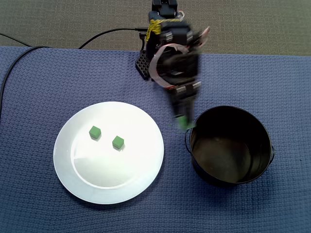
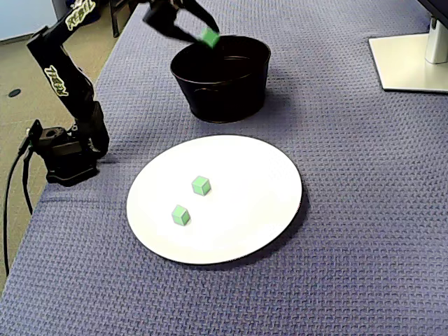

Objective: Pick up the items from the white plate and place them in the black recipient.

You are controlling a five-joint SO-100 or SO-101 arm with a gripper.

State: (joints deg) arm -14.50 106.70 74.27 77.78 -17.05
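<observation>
Currently, you have the gripper (image 1: pixel 183 122) clamped on one green cube (image 1: pixel 183 123). Its two fingers press the cube from opposite sides, as a fixed view shows most clearly (image 2: pixel 208 36). In the top-down fixed view the gripper is motion-blurred, so read the grip from the other one.

The held cube hangs in the air at the edge of the pot (image 1: pixel 262 127). In a fixed view it sits over the pot's upper-left rim, and in the other it is raised above the rim on the left of the pot (image 2: pixel 220 94). You cannot tell whether it is fully inside the rim line.

The pot stands upright just beside the plate (image 1: pixel 104 187), apart from it. Two more green cubes lie on the plate (image 2: pixel 252 210), close together near its middle and not touching. The near cube (image 1: pixel 117 142) (image 2: pixel 201 185) is toward the pot. The far cube (image 1: pixel 95 131) (image 2: pixel 180 215) is away from it.

Plate and pot rest on a blue cloth (image 1: pixel 48 73) (image 2: pixel 364 231). The arm's base (image 1: pixel 142 63) (image 2: pixel 66 159) sits at the cloth's edge, with a cable (image 1: pixel 107 33) leading off from it. A white stand (image 2: pixel 413 63) occupies one corner of the cloth.
</observation>
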